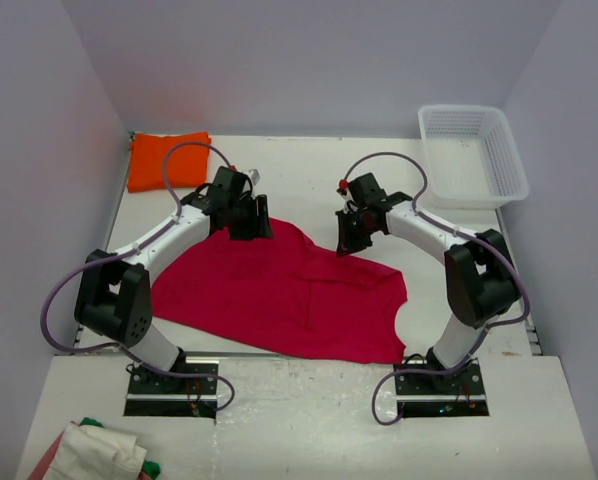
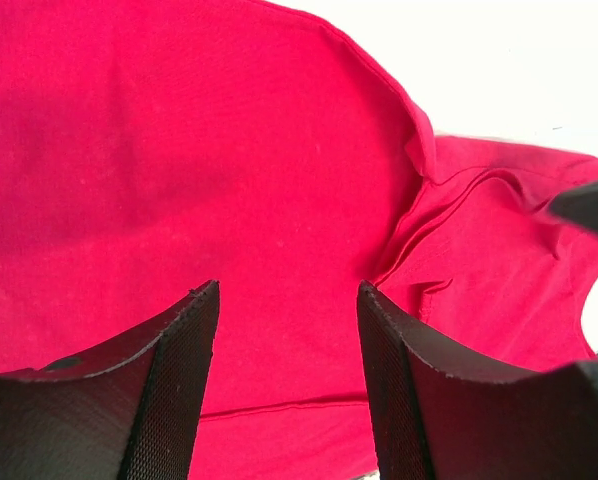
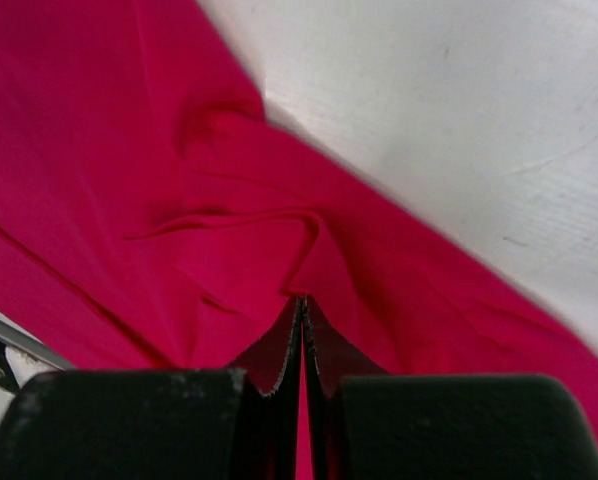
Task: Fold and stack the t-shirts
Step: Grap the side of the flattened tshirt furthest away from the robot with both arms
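Note:
The crimson-red t-shirt (image 1: 289, 295) lies spread across the table's middle, with folds and creases near its far edge. The orange t-shirt (image 1: 167, 160) sits folded at the back left corner. My left gripper (image 1: 249, 225) hovers over the red shirt's far left part. In the left wrist view it (image 2: 287, 290) stands open, with only red cloth (image 2: 179, 150) below it and nothing between its fingers. My right gripper (image 1: 346, 240) is at the shirt's far right edge. In the right wrist view it (image 3: 301, 300) is shut and empty, above the red cloth (image 3: 99, 150).
A white plastic basket (image 1: 509, 170) stands at the back right corner. A bundle of white and pink cloth (image 1: 94, 455) lies on the near ledge at the bottom left. Bare white table (image 3: 459, 120) lies beyond the shirt's far edge.

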`<state>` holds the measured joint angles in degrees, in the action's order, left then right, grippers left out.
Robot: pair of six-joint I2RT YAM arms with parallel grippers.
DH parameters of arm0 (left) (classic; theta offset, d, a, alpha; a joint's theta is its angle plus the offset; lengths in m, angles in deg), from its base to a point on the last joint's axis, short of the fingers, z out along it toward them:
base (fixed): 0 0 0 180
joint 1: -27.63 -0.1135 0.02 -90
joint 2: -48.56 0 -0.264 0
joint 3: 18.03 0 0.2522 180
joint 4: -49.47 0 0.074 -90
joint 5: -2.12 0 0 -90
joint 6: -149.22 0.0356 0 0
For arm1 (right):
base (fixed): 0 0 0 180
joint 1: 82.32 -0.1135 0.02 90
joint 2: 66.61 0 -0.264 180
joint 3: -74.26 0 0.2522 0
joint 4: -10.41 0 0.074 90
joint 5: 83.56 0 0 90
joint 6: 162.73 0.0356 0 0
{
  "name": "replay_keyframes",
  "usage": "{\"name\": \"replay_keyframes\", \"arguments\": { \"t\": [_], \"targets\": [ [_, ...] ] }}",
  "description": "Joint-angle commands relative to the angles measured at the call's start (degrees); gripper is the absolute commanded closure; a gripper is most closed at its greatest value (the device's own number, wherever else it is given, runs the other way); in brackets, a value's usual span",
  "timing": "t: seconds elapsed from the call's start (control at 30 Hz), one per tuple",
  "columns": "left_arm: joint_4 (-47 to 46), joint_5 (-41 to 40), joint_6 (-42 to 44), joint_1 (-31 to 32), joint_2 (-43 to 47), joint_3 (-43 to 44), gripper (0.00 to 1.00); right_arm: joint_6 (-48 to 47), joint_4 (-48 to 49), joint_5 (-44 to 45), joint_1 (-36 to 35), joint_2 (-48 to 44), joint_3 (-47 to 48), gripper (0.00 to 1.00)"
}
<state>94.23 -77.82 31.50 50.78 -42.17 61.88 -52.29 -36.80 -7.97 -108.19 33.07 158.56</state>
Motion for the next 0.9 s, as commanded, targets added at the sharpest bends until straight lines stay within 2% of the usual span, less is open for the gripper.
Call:
{"name": "replay_keyframes", "arguments": {
  "t": [0.0,0.3,0.33,0.43,0.5,0.6,0.7,0.87],
  "targets": [
    [-0.1,0.9,1.6,0.0,1.8,2.0,0.41,1.8,-0.7,1.1,-2.2,-2.2,-2.8,1.00],
    [-0.2,2.2,2.2,-0.4,1.5,2.1,0.41,3.2,2.4,3.6,-3.3,-2.6,-7.5,0.99],
    [-0.3,2.4,2.2,-0.5,1.6,2.1,0.41,3.1,2.6,4.0,-3.3,-2.4,-7.6,0.93],
    [-0.5,2.9,2.3,-0.6,1.6,1.8,0.41,2.6,2.8,5.7,-3.2,-1.3,-7.6,0.85],
    [-0.7,3.3,2.5,-0.5,1.5,1.4,0.41,2.1,2.8,5.8,-3.3,-0.8,-7.5,0.72],
    [-0.9,3.6,2.5,-0.7,1.7,1.0,0.41,2.0,2.8,5.5,-3.4,-1.3,-7.7,0.62],
    [-1.4,4.3,2.5,-0.8,1.6,0.4,0.41,1.9,3.2,4.7,-3.5,-2.4,-8.1,0.56],
    [-1.6,5.5,2.4,-1.1,1.7,0.4,0.41,2.1,3.2,3.8,-3.7,-2.7,-8.5,0.55]
  ]
}}
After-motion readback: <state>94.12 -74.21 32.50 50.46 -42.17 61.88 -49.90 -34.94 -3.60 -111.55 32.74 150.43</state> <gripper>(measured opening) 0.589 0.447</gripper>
